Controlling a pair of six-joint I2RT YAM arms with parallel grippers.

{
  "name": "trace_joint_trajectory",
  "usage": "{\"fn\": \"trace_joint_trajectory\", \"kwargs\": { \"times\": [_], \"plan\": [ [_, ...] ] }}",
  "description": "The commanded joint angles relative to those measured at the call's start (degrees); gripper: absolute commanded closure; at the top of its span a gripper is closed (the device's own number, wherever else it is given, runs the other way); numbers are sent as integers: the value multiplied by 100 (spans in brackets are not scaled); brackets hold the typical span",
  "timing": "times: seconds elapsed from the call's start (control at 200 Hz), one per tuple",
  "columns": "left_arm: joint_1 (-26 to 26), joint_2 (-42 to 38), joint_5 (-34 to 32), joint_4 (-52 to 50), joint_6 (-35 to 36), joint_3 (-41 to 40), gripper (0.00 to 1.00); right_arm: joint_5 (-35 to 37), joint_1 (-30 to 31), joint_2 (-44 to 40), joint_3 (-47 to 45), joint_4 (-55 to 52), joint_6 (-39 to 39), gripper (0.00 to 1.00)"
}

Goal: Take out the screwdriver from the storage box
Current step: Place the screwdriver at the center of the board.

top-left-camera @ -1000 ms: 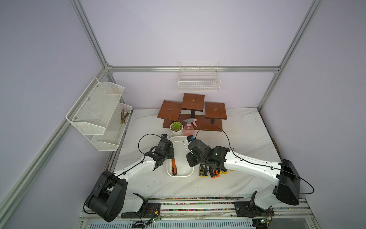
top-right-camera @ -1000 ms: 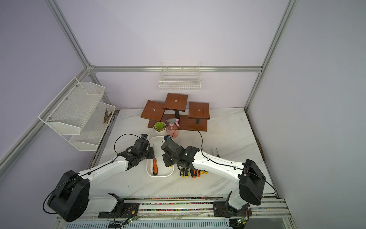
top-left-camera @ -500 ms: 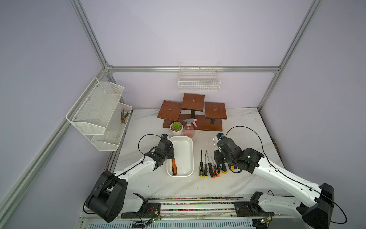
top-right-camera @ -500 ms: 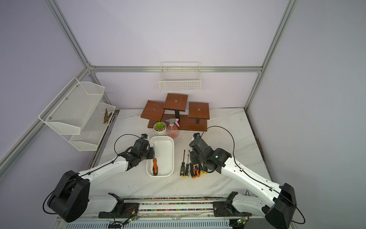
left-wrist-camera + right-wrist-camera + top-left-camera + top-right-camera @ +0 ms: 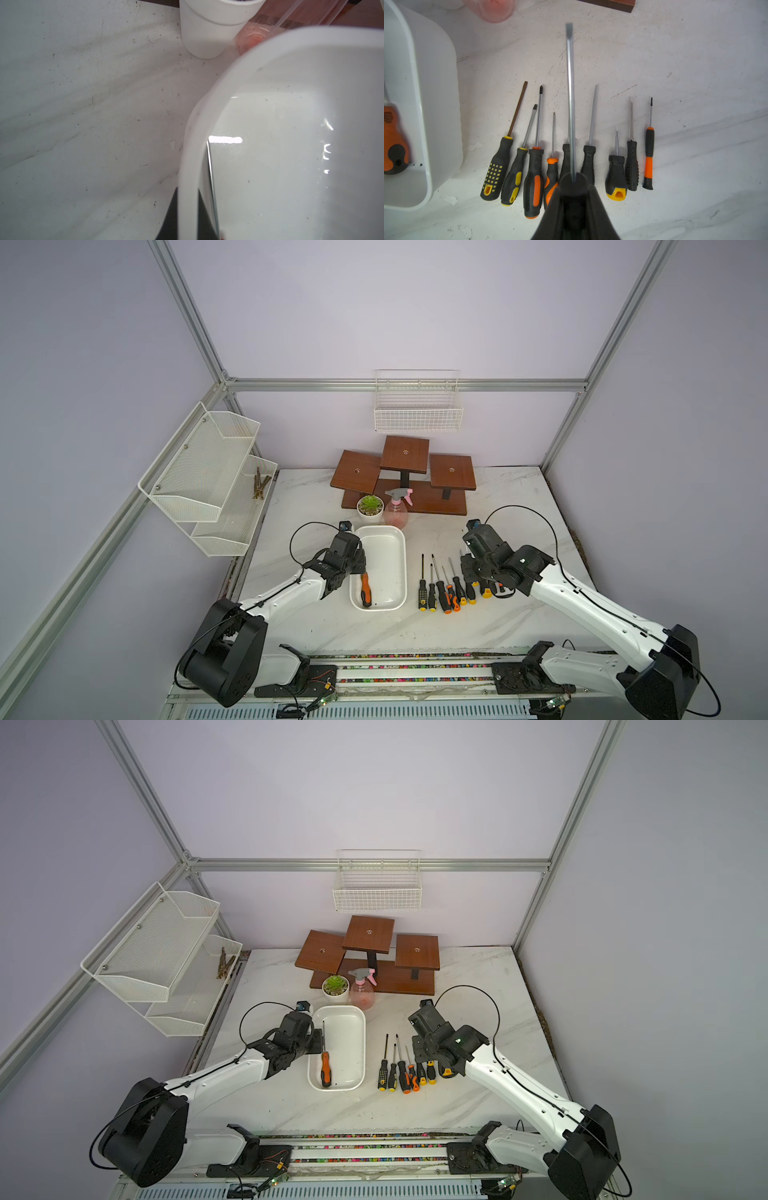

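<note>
The orange-handled screwdriver (image 5: 365,592) is laid lengthwise in the storage box (image 5: 388,560), tip toward its far end, while the box's rim is pinched by the left tool (image 5: 188,212) and a second screwdriver (image 5: 571,104) by the right tool (image 5: 574,198).

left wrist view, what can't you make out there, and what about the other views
- Left wrist view: the orange screwdriver shows only a blurred shaft; the bottom edge cuts off its handle.
- Left wrist view: the left fingers at the storage box rim are blurred and cut off too.
- Right wrist view: the right fingers cover the handle of the held screwdriver.
- In both top views the right arm hides those fingers.
</note>
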Motion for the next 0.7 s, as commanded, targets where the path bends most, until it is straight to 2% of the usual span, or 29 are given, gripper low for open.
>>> {"fn": "trace_joint_trajectory", "kwargs": {
  "times": [0.0,0.445,0.695],
  "plan": [
    [13,-164,71,400,53,-5,100,130,-277,64,207,-93,-256,100],
    [13,-49,167,572,112,87,100,66,-2021,1030,121,317,-1418,100],
    [15,-64,162,566,134,17,100,259,-2435,1389,57,454,-1763,100]
  ]
}}
